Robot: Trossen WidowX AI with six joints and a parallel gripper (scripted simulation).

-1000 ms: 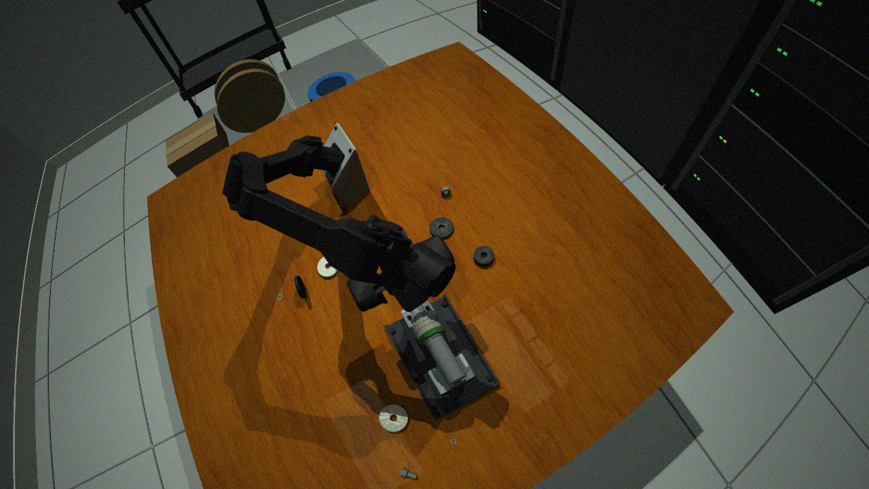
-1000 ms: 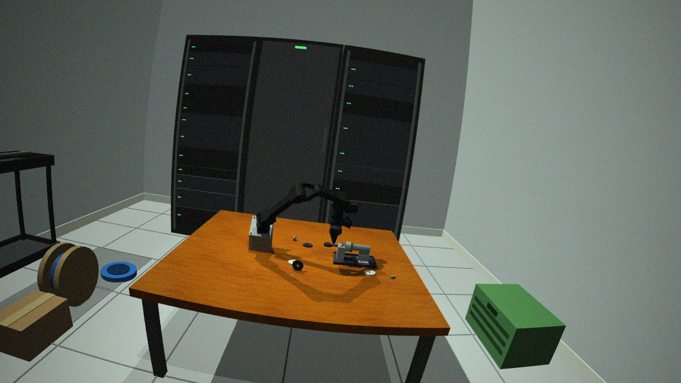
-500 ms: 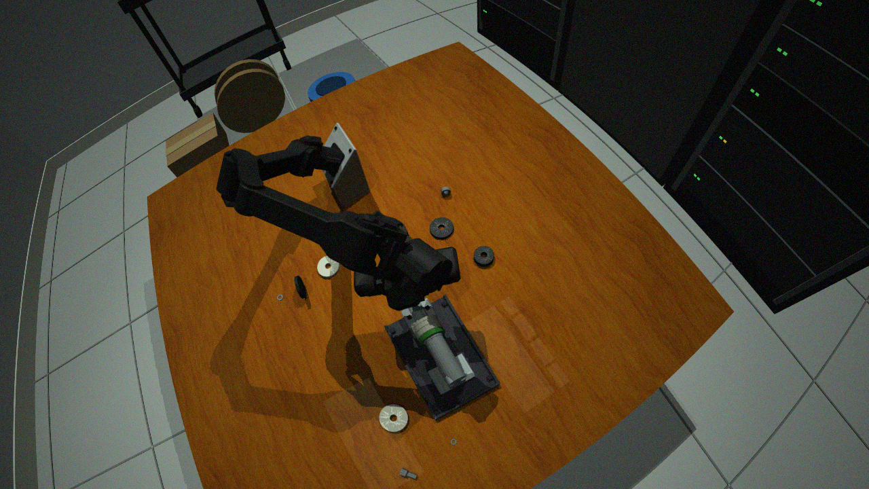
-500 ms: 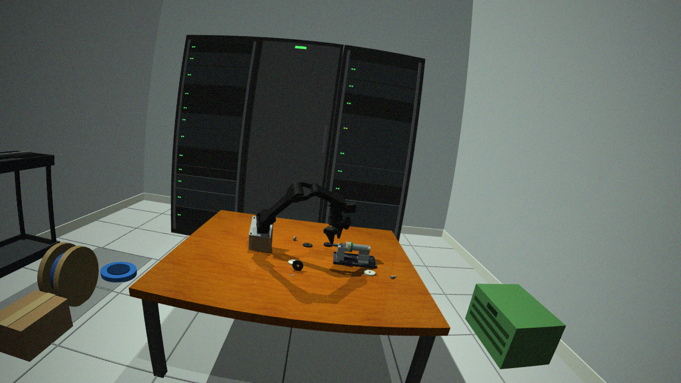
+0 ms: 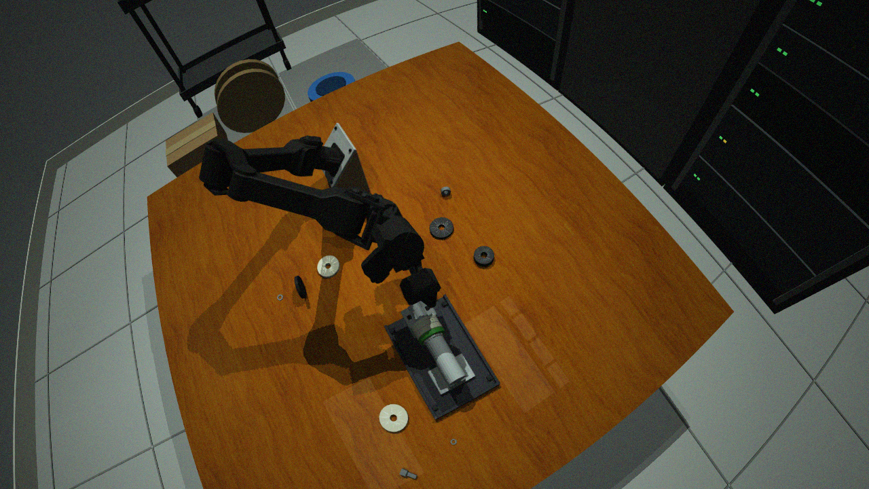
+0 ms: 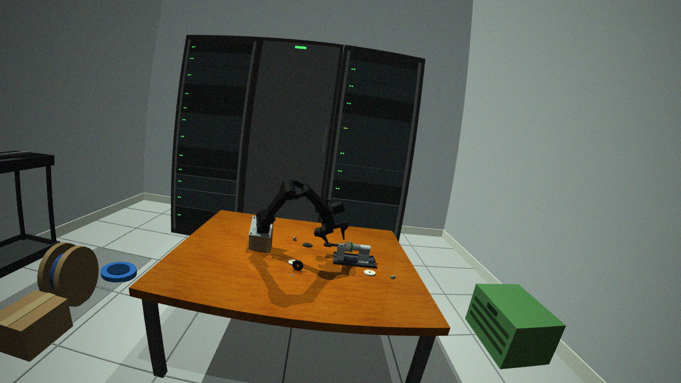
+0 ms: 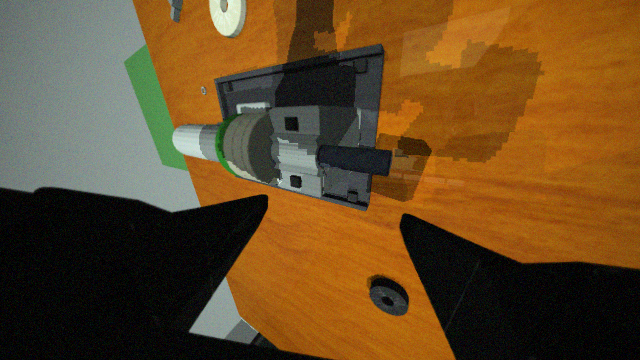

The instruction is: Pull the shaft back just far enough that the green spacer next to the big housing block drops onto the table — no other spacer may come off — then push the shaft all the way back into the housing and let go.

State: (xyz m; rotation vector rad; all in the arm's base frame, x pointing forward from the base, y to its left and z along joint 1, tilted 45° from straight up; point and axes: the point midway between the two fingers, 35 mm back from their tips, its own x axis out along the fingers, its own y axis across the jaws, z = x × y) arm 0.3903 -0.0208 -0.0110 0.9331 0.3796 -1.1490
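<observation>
The dark shaft (image 7: 354,159) sticks out of the pale bracket (image 5: 417,312) (image 6: 340,250) (image 7: 300,145). The green spacer (image 5: 432,332) (image 6: 351,246) (image 7: 220,145) sits upright beside the grey cylindrical housing (image 5: 448,365) (image 6: 363,249) (image 7: 189,140). Several grey-beige spacers (image 7: 241,145) sit between the green one and the bracket. All stand above a dark base plate (image 5: 476,358) (image 7: 378,85). My gripper (image 6: 335,239) (image 7: 333,210) is open and empty. In the wrist view the shaft end lies beyond the gap between the fingertips. In the top view the arm hides the fingertips.
Dark discs (image 5: 434,230) (image 5: 483,261) (image 7: 399,300) lie on the table on one side of the fixture. Cream discs (image 5: 321,263) (image 5: 385,413) (image 7: 231,25) lie on the other side. A black disc (image 5: 300,286) (image 6: 297,261) stands on edge. A small bolt (image 5: 407,473) lies near the edge.
</observation>
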